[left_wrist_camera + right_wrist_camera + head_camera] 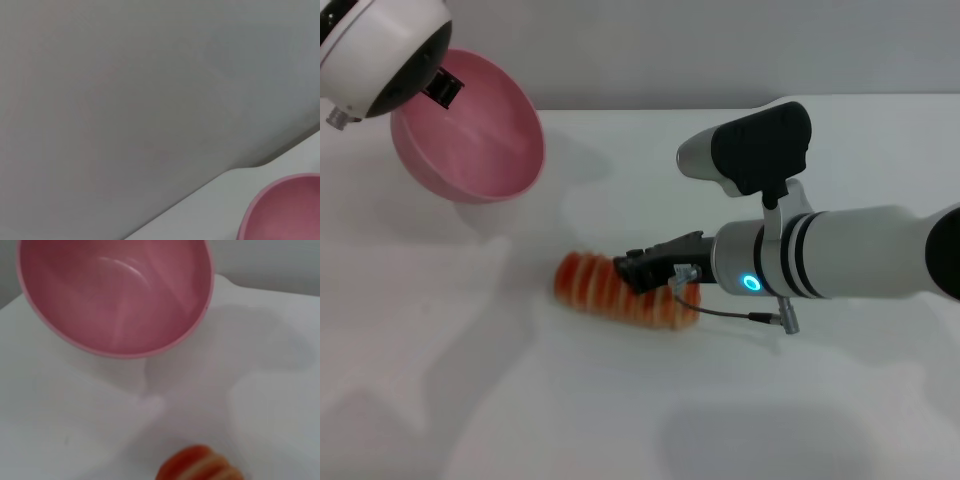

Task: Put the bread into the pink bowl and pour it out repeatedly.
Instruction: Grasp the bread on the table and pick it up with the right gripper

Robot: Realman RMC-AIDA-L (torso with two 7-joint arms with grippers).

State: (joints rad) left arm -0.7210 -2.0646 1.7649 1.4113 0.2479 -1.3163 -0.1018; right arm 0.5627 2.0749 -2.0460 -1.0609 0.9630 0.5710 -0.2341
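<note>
White table [840, 400] spreads under everything. The pink bowl [470, 130] hangs tipped above its far left part, mouth turned toward the right arm, held at the rim by the left gripper [442, 88], clamped on it. The bread [620, 292] lies on the table near the middle, striped crust up. The right gripper [642, 272] sits over the loaf; whether it grips cannot be told.

we've basically just got a plain white table [440, 400] filling most of the head view, with soft grey shadows lying across it. behind its far edge runs a flat grey wall [670, 50], and we see that same wall [125, 100] filling the left wrist view.
</note>
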